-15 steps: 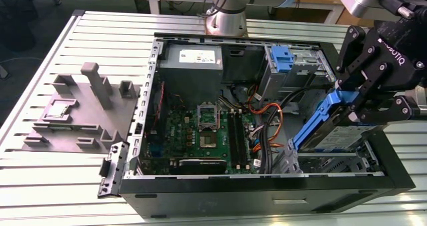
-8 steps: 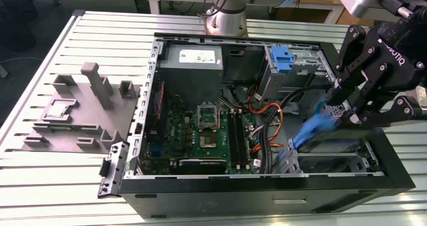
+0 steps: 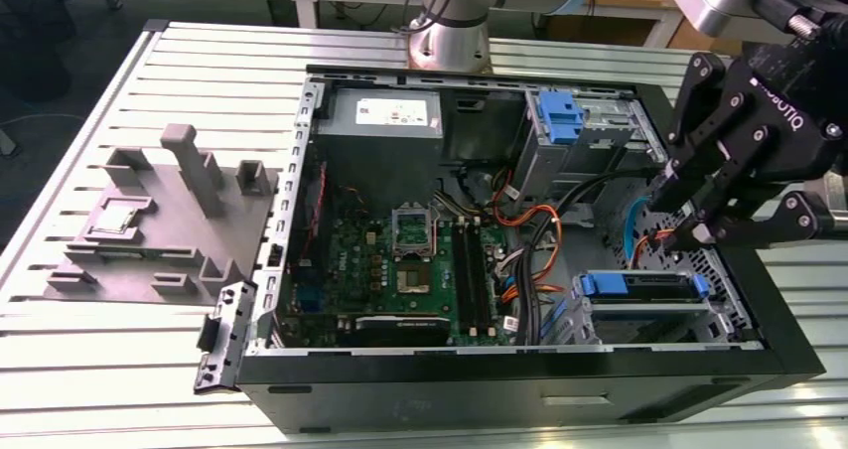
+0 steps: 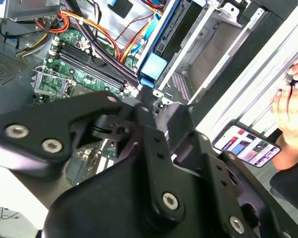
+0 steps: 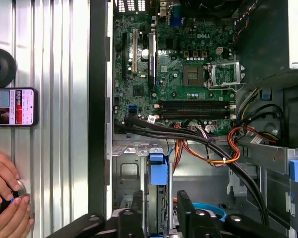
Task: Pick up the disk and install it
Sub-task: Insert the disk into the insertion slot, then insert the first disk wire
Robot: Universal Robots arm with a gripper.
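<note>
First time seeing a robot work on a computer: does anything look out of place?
Yes. A phone with its screen lit lies on the table beside the case, and a person's hands are next to it, not far from the gripper. Neither belongs to the job.

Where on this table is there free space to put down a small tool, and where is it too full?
On the exterior view's left, bare slats of the table lie behind the grey fixture and in front of it, beside the computer case. Inside the case it is crowded: cables run between the circuit board and the drive bays.
</note>
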